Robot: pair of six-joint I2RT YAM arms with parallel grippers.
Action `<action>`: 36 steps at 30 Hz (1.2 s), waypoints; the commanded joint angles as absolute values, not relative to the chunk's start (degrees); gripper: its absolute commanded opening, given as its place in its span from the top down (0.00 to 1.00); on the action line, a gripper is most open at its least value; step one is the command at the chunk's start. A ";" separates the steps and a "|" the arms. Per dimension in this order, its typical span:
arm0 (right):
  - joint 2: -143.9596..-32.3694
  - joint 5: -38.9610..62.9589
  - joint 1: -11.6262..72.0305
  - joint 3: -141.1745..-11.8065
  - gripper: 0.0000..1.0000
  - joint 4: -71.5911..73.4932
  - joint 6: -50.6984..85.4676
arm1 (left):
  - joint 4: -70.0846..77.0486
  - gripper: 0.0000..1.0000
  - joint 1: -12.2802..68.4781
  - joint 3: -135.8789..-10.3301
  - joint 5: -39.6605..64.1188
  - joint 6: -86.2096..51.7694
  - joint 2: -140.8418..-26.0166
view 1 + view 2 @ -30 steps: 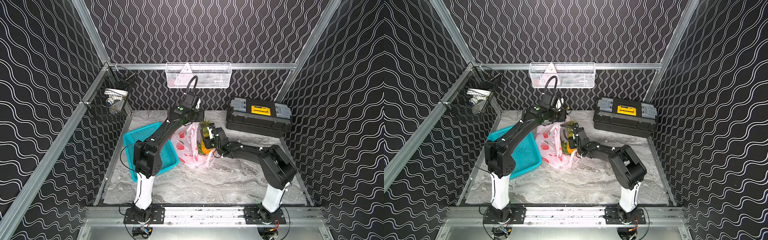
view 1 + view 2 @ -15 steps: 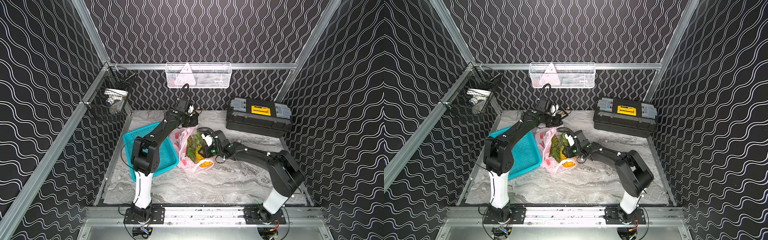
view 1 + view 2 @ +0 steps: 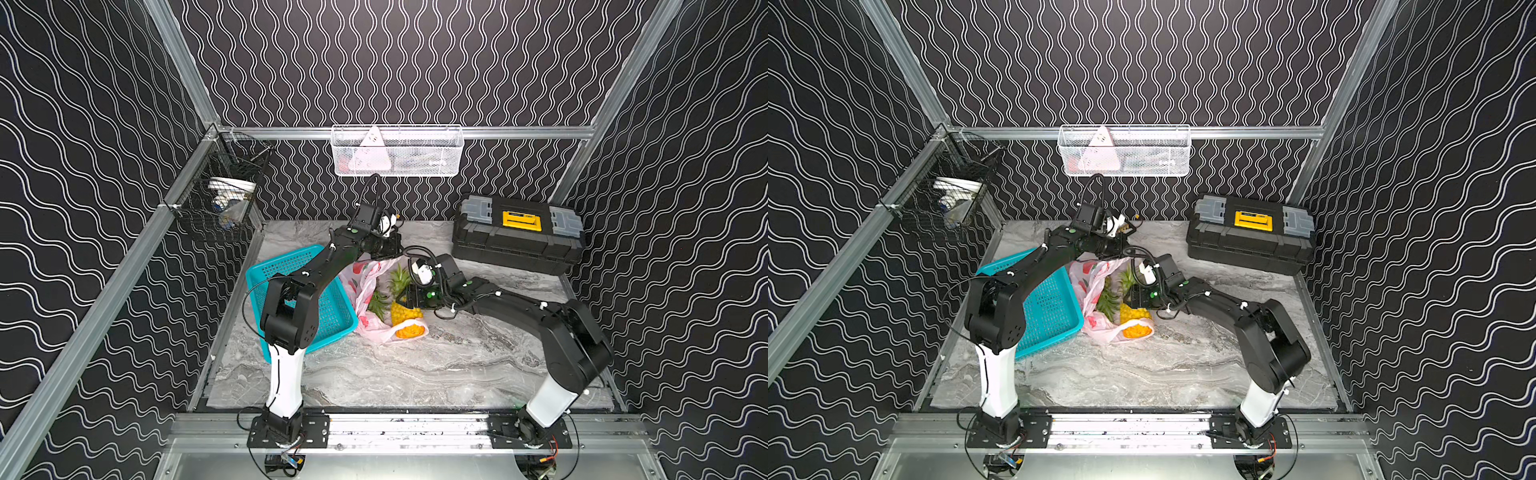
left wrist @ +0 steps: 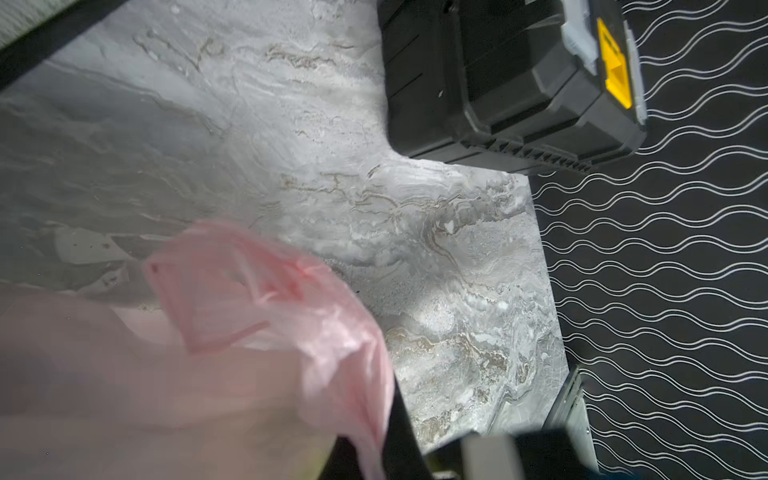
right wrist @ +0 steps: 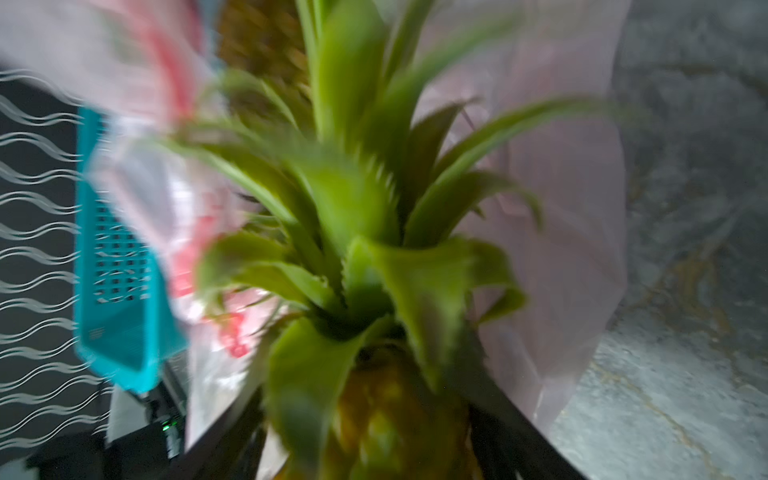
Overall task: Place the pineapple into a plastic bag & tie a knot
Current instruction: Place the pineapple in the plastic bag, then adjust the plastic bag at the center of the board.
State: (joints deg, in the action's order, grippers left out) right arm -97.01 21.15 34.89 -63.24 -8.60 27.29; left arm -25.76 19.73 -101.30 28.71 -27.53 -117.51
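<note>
The plastic bag lies near the middle of the surface, against the right side of the teal basket, with its mouth open toward the right edge. The left fingers are pressed together on the bag's top edge, holding it lifted. The pineapple lies in the mouth, partly inside. The right fingers stand either side of its body; they are opening, not squeezing it
</note>
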 commanded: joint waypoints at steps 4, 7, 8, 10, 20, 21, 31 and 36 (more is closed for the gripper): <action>-92.30 20.54 33.89 -63.25 0.14 -10.82 28.59 | -21.71 1.00 19.52 -100.28 30.54 -29.10 -118.64; -87.75 17.27 33.72 -62.33 0.14 -13.89 28.24 | -21.92 1.00 19.51 -100.28 30.62 -28.79 -118.82; -86.16 16.26 33.69 -62.45 0.14 -15.94 27.80 | -22.10 1.00 19.51 -100.28 30.55 -28.61 -118.74; -83.67 15.21 33.81 -62.84 0.14 -20.74 27.22 | -22.45 1.00 19.51 -100.28 30.35 -28.18 -118.61; -80.97 10.88 41.89 -59.32 0.18 -25.97 26.40 | -22.59 1.00 19.51 -99.95 30.04 -27.59 -118.20; -81.09 10.56 41.92 -58.61 0.21 -25.65 26.59 | -22.53 1.00 19.50 -99.93 30.19 -27.60 -118.09; -79.28 6.24 41.92 -52.92 0.19 -22.84 25.06 | -23.09 1.00 19.51 -99.94 29.78 -27.24 -117.59; -83.34 4.59 41.84 -54.26 0.20 -19.24 24.48 | -23.20 1.00 19.51 -99.71 29.60 -27.25 -117.32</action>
State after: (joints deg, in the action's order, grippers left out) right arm -81.89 6.85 41.93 -53.34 -22.74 25.39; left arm -23.24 19.53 -99.77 29.78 -28.32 -117.93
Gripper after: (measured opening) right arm 0.815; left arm 0.058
